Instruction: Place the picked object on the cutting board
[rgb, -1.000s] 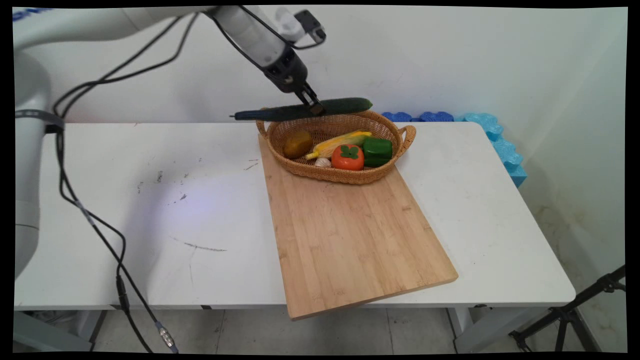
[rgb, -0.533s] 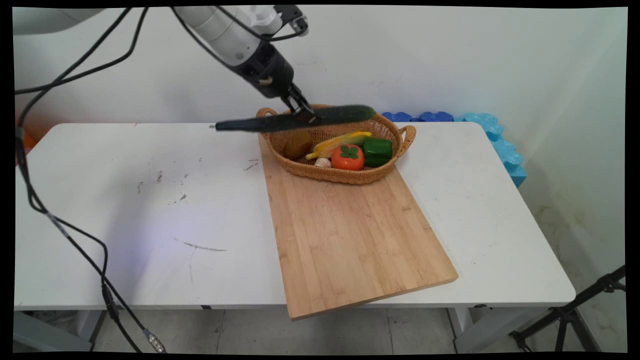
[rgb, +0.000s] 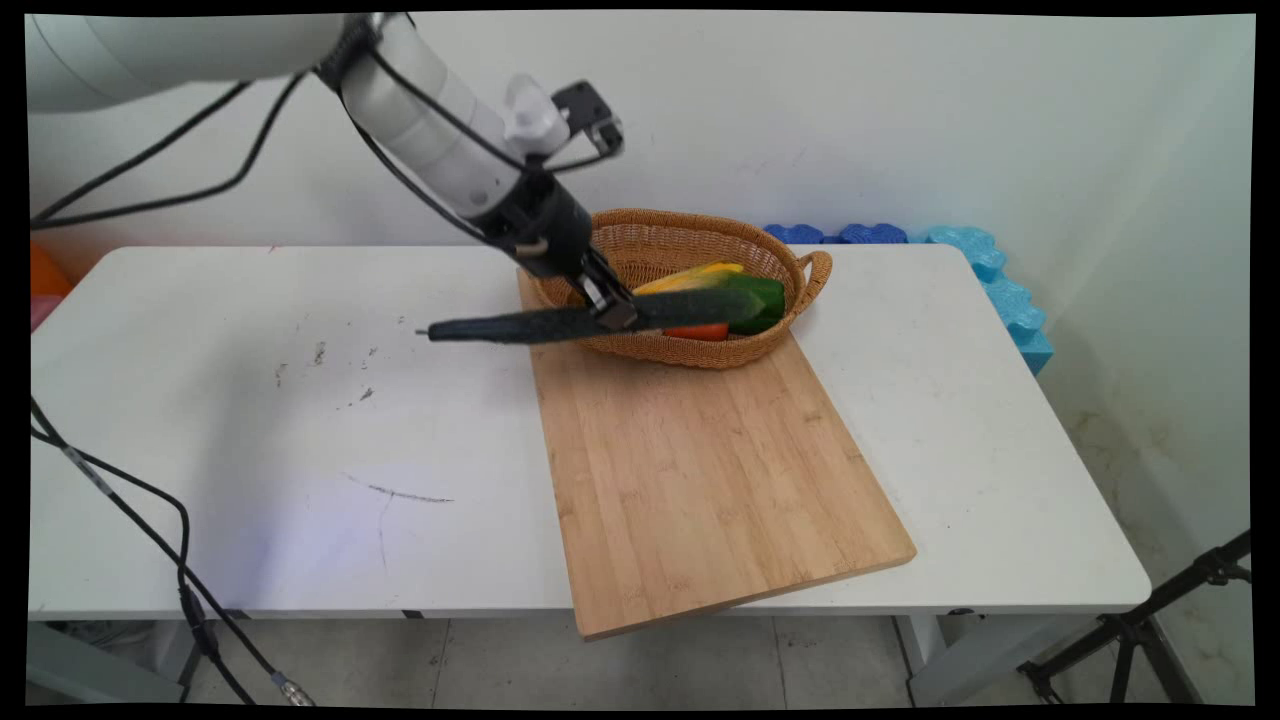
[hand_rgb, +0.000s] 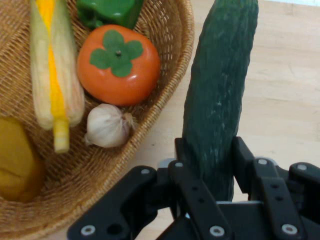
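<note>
My gripper (rgb: 620, 312) (hand_rgb: 210, 155) is shut on a long dark green cucumber (rgb: 560, 322) (hand_rgb: 220, 80), held level in the air. It hangs over the near rim of a wicker basket (rgb: 790, 262) (hand_rgb: 170, 50) and the far end of a wooden cutting board (rgb: 700, 470) (hand_rgb: 290, 90). In the basket lie a corn cob (rgb: 690, 277) (hand_rgb: 52, 75), a green pepper (rgb: 765, 296) (hand_rgb: 110, 10), an orange persimmon (rgb: 700, 331) (hand_rgb: 117, 65), a garlic bulb (hand_rgb: 105, 125) and a brownish-yellow fruit (hand_rgb: 15, 160).
The basket stands on the board's far end, on a white table (rgb: 300, 420). Blue foam pieces (rgb: 960, 250) lie along the wall at the back right. A black cable (rgb: 150, 520) hangs at the left. A tripod leg (rgb: 1150, 620) stands at the lower right.
The arm has carried the cucumber toward the near side, from above the basket's far rim to in front of its near rim, still gripped.
</note>
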